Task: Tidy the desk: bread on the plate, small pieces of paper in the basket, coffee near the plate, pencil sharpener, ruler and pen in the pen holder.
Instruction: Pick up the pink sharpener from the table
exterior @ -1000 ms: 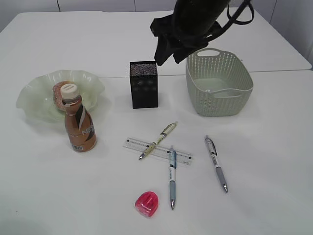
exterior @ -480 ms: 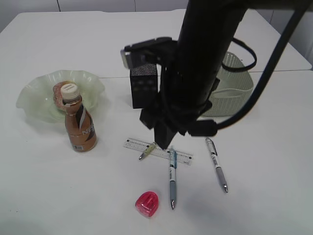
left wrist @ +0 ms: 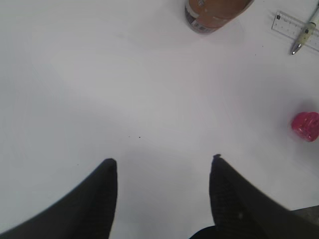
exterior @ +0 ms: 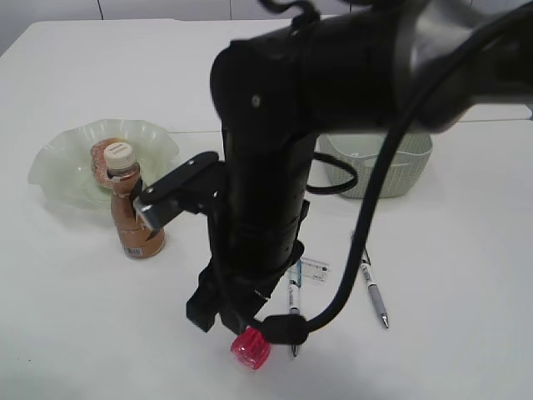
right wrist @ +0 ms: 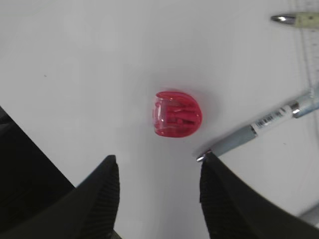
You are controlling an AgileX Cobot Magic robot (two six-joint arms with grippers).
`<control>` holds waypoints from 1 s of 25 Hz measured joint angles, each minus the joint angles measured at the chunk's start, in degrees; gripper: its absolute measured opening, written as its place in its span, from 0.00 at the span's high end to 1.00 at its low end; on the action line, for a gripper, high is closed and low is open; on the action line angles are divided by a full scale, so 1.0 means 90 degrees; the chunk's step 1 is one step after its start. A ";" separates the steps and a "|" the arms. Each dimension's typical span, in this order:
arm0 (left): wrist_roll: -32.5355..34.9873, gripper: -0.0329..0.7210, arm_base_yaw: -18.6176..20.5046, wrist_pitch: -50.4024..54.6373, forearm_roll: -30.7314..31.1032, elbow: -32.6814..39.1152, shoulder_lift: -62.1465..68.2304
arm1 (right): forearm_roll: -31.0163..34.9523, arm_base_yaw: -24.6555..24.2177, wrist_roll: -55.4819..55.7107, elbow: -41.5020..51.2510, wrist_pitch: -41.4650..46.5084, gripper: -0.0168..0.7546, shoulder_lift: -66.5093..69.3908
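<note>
Right gripper (right wrist: pixel 158 172) jaws parted, empty, hovering just short of red pencil sharpener (right wrist: pixel 177 113) on white tabletop (right wrist: pixel 75 59). Blue-grey pen (right wrist: pixel 259 130) tip just beside sharpener. Left gripper (left wrist: pixel 162 172) jaws spread, empty, over bare tabletop; coffee bottle (left wrist: pixel 214 12) well beyond sharpener.

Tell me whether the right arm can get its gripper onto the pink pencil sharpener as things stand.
Probably yes. The right gripper is open, holds nothing, and the pencil sharpener lies on bare desk just beyond its fingertips. The only thing close is a pen whose tip lies beside the right-hand finger, so the jaws might nudge it.
</note>
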 joint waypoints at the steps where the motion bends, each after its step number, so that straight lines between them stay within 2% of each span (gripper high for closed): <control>1: 0.0000 0.38 0.0000 0.0000 0.0000 0.0000 0.0000 | -0.0027 0.0070 0.0000 0.0000 -0.0071 0.48 0.0113; 2: 0.0000 0.38 0.0000 -0.0012 0.0000 0.0000 0.0000 | -0.0025 0.0138 0.0000 0.0000 -0.0117 0.50 0.0249; 9: 0.0000 0.38 0.0000 -0.0061 0.0000 0.0000 0.0000 | -0.0189 0.0200 0.0000 0.0000 -0.0205 0.47 0.0867; 15: 0.0000 0.38 0.0000 -0.0072 0.0000 0.0000 0.0000 | -0.0217 0.0200 0.0000 0.0000 -0.0415 0.35 0.1070; 25: 0.0000 0.38 0.0000 -0.0182 0.0000 0.0000 0.0000 | -0.0681 0.0200 0.0205 0.0000 -0.0680 0.33 0.1218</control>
